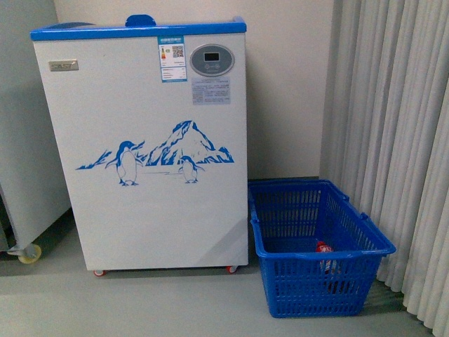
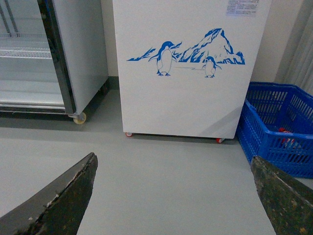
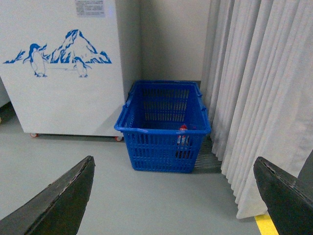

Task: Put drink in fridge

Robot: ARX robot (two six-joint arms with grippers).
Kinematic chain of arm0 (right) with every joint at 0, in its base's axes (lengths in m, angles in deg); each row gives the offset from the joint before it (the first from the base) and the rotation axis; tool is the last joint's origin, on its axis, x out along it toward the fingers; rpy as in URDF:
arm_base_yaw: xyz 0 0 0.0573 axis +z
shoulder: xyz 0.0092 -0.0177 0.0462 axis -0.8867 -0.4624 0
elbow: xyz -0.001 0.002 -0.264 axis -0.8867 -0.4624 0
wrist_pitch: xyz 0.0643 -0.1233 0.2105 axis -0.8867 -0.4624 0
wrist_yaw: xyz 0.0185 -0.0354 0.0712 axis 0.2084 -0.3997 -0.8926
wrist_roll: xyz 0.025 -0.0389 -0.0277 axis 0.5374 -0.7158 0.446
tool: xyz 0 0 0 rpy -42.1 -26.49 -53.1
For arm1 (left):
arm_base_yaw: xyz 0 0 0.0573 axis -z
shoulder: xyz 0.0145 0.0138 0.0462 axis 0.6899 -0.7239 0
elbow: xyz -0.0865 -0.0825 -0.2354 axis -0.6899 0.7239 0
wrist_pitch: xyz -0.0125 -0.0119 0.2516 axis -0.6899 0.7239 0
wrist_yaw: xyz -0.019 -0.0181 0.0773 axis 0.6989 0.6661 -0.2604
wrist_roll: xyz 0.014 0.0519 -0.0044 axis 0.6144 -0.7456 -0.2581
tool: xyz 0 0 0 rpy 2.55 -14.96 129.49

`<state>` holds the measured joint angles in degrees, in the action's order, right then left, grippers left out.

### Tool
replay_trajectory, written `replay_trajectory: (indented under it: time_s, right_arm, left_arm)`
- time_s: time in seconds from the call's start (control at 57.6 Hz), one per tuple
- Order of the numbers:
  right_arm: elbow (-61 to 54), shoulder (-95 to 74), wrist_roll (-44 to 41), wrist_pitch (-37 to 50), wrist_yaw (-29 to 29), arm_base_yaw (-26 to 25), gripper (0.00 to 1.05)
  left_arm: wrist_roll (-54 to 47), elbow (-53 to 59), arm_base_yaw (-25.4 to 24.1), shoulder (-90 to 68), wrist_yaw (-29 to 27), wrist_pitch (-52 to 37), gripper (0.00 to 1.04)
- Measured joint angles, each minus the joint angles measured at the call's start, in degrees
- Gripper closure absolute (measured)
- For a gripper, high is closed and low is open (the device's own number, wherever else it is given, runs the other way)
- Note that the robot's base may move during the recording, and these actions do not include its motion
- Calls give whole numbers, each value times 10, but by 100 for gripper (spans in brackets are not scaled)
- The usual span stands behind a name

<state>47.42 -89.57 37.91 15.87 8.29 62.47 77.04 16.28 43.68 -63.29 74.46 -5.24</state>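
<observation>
The left gripper (image 2: pixel 172 160) is spread wide, its two dark, scuffed fingers (image 2: pixel 68 196) far apart with only bare grey floor (image 2: pixel 166 186) between them. The right gripper (image 3: pixel 173 161) gapes just as wide and holds nothing. Well ahead of the right gripper stands a blue plastic lattice basket (image 1: pixel 309 288) (image 3: pixel 156 152). In it is the small clear bottle with a red cap (image 1: pixel 324 248) (image 3: pixel 183 131), seen partly through the near wall. Its lower body is hard to make out. Well ahead of the left gripper is the white chest fridge (image 1: pixel 140 210) (image 2: pixel 190 112), which has a blue top rim and a penguin-and-mountain picture. The basket is just beside it, in front of a pale pleated curtain (image 1: pixel 393 105). A display fridge with shelves (image 1: pixel 21 105) stands at the fridge's other side.
</observation>
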Motion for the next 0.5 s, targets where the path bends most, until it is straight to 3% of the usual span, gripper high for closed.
replay_trajectory:
  time_s: [0.416,0.503]
  right_arm:
    - [0,0,0,0,0,0,7]
    - [0,0,0,0,0,0,7]
  left_arm:
    - [0,0,0,0,0,0,8]
    - [0,0,0,0,0,0,20]
